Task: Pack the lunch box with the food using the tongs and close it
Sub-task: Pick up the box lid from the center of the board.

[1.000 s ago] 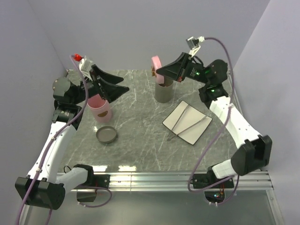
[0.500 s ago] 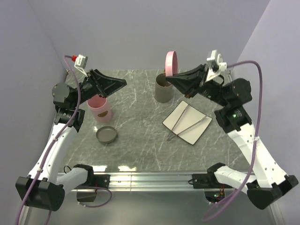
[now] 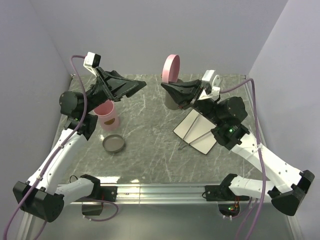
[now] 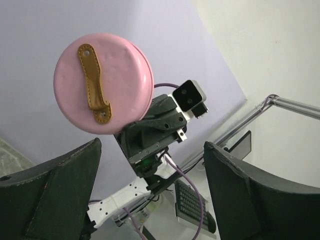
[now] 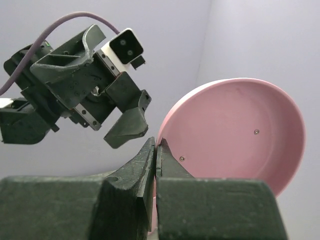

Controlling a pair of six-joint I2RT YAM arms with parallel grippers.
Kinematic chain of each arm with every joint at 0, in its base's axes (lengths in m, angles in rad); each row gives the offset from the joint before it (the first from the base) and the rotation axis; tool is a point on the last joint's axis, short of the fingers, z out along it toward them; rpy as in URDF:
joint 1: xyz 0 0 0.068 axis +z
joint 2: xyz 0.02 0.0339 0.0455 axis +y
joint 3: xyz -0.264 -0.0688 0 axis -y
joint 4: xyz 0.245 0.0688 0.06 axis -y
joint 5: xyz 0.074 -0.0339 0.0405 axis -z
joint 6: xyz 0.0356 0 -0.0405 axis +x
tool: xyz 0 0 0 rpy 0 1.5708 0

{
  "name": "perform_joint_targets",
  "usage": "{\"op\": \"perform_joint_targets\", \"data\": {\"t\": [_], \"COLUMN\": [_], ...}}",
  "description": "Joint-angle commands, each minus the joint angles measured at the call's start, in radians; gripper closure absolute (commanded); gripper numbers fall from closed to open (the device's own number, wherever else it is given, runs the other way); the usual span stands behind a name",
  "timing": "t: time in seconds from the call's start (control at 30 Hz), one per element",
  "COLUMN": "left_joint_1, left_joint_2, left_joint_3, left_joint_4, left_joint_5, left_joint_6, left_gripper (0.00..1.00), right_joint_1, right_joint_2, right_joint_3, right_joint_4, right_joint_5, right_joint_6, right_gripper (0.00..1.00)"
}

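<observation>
Above grey marble table (image 3: 150,150), right gripper (image 3: 164,86) clamps pink lid (image 3: 171,67) by its rim; left gripper (image 3: 140,89) hangs empty, jaws apart.

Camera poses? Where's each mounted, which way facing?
Top external: above, behind the bases, looking down on the table; both arms, left gripper and right gripper show.
Left wrist: on the left arm, aimed up at the pink lid; own fingers open either side.
Right wrist: faces the left gripper; own fingers shut on the lid's rim.
Shared: all see the lid.
</observation>
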Motion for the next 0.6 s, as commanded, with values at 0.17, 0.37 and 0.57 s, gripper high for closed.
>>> {"op": "perform_joint_targets", "data": {"t": [0.17, 0.37, 0.57], "left_joint_1": [-0.042, -0.059, -0.090], "left_joint_2": [0.082, 0.099, 0.104], "left_joint_3": [0.093, 0.129, 0.137], "left_joint_4": [-0.063, -0.071, -0.089], "left_joint_5": [-0.063, -0.068, -0.068], "left_joint_6": [-0.047, -0.046, -0.035], "left_gripper": [0.21, 0.28, 0.38], "right_joint_1": [0.076, 0.092, 0.107], "right_joint_2": [-0.010, -0.005, 0.015], "right_joint_3": [-0.014, -0.014, -0.002], "right_joint_4": [0.143, 0.133, 0.136], "right_joint_5": [0.020, 0.032, 0.028], "right_joint_6": [-0.013, -0.021, -0.036], "right_gripper": [1.00, 1.00, 1.00]}}
